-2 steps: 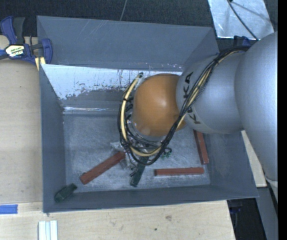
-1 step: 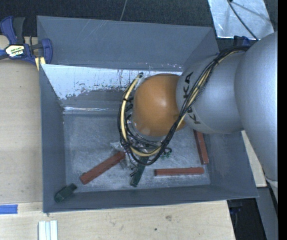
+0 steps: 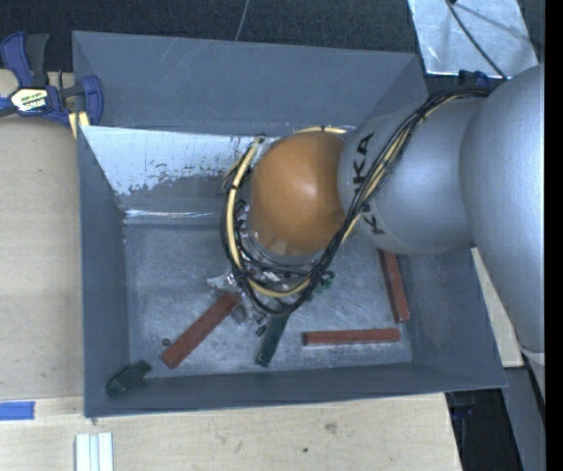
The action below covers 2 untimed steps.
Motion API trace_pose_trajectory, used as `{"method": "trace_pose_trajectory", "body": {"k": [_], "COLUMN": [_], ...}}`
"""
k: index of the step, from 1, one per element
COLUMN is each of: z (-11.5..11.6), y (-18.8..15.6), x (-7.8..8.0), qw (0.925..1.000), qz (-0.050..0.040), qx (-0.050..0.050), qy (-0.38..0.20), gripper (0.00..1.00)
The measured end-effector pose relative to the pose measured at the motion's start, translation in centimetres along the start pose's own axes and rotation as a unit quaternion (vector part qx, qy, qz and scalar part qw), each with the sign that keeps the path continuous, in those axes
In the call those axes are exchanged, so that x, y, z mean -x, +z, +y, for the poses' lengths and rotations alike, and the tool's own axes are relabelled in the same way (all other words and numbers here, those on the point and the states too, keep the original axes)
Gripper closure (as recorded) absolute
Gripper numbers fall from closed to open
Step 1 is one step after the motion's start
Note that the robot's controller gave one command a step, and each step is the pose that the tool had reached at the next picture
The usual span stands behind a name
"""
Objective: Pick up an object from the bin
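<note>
Grey sheet metal made up the bin (image 3: 100, 263), and its scuffed floor carried just a few loose pieces around my claw (image 3: 252, 300). As far as I could judge, nothing was lifted yet. Every piece I could see lay flat on the floor, so the grasp and the lift were both left to do. I could not tell whether the claw was spread or pressed together, because the orange wrist cover (image 3: 296, 194) and its looped cables (image 3: 237, 214) sat squarely over it.

Closest were a reddish-brown stick (image 3: 200, 332), slanting away below and left of the claw with its upper end right beside it, and a dark green piece (image 3: 270, 340), perhaps a pen, just below. I took one of those two as the likely target. A reddish-brown bar (image 3: 350, 338) lay below and to the right, a second bar (image 3: 394, 285) lay further right, and a small dark green lump (image 3: 127, 378) sat well off toward the lower left corner.

The arm (image 3: 429, 184) reached in from the right, with the wrist pointed steeply down and the claw low near the floor.
</note>
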<state>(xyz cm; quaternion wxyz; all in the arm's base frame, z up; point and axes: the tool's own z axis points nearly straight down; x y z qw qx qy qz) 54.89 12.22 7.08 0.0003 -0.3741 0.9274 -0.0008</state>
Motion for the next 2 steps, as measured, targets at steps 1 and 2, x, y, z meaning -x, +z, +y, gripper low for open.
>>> {"method": "trace_pose_trajectory", "body": {"k": [1,2], "z": [3.0,2.0], "y": [0.0,0.0], "x": [0.8,2.1], "qw": [0.9972,1.0], "qz": [-0.0028,-0.0019], "qx": [-0.001,0.0], "qy": [-0.075,-0.008], "gripper": [1.0,1.0]}}
